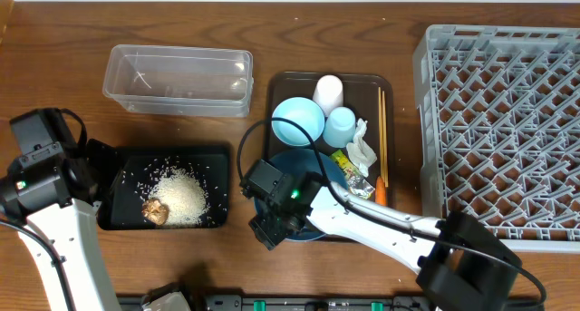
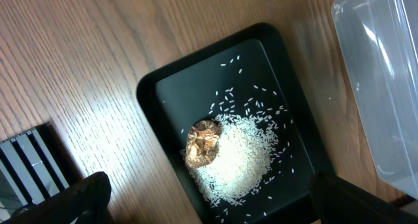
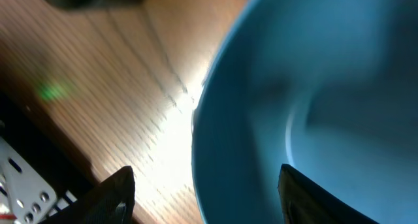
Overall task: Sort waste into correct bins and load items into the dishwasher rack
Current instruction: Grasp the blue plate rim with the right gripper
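The right gripper (image 3: pixel 206 185) hangs at the near left corner of the serving tray (image 1: pixel 299 75). Its fingers are apart and straddle the rim of the plate (image 1: pixel 308 163). One finger is over the bare table (image 1: pixel 54 66) and the other over the plate's blue inside, and neither can be seen touching it. The plate lies in the near part of the serving tray, partly under the right arm.

At the far end of the serving tray stands the white cup (image 1: pixel 328 91). The bowl (image 1: pixel 297 119) and the blue cup (image 1: pixel 341 125) are side by side just nearer than it, and the bowl overlaps the plate's far edge. The chopsticks (image 1: pixel 381 134) lie along the serving tray's right side. The tissue (image 1: pixel 362 148) is just inside them, the wrapper (image 1: pixel 344 163) is beside it, and the carrot (image 1: pixel 381 195) is at the near right corner.

The left gripper (image 2: pixel 209 185) hovers left of the serving tray with its fingers spread wide over the black tray (image 1: pixel 118 166). That tray holds the rice (image 1: pixel 186 195), with the lump (image 1: pixel 156 211) touching the pile. The tub (image 1: pixel 178 78) sits left of the serving tray's far end, beyond the black tray. The rack (image 1: pixel 507 130) stands just right of the serving tray.
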`<state>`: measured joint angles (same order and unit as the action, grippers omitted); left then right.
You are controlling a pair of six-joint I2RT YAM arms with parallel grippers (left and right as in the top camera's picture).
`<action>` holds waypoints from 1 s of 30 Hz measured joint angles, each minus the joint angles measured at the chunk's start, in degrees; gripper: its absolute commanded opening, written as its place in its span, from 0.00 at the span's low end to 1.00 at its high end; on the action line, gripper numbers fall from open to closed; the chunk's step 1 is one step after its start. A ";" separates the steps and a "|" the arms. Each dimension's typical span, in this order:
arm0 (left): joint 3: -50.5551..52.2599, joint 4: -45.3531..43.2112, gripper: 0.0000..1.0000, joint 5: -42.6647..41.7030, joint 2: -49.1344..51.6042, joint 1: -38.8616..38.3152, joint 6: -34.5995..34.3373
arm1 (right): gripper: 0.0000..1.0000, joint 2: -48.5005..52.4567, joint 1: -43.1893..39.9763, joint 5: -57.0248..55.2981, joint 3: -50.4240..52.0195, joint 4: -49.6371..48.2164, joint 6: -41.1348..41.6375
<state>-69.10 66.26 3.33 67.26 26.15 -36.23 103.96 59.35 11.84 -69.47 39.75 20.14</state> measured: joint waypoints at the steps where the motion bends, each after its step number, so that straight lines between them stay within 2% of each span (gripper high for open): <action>1: 0.00 0.00 0.98 0.00 0.00 0.00 0.00 | 0.65 0.20 0.00 -0.20 -0.13 -0.50 -0.02; 8: 0.00 0.00 0.98 0.00 0.00 0.00 0.00 | 0.61 3.74 0.00 -2.73 -0.37 -1.25 -1.40; 16: -0.02 0.00 0.98 0.00 0.00 0.00 0.00 | 0.36 4.00 0.02 -3.69 -0.39 -0.13 -1.20; 27: 0.00 0.00 0.98 0.00 0.00 0.00 0.00 | 0.21 4.00 0.24 -4.20 -1.01 -0.07 -0.74; 30: -0.02 0.00 0.98 0.00 0.00 0.00 0.00 | 0.20 4.00 0.24 -4.15 -1.88 0.11 -0.20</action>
<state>-69.12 66.26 3.33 67.26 26.15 -36.23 107.96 59.59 7.68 -71.35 39.86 19.94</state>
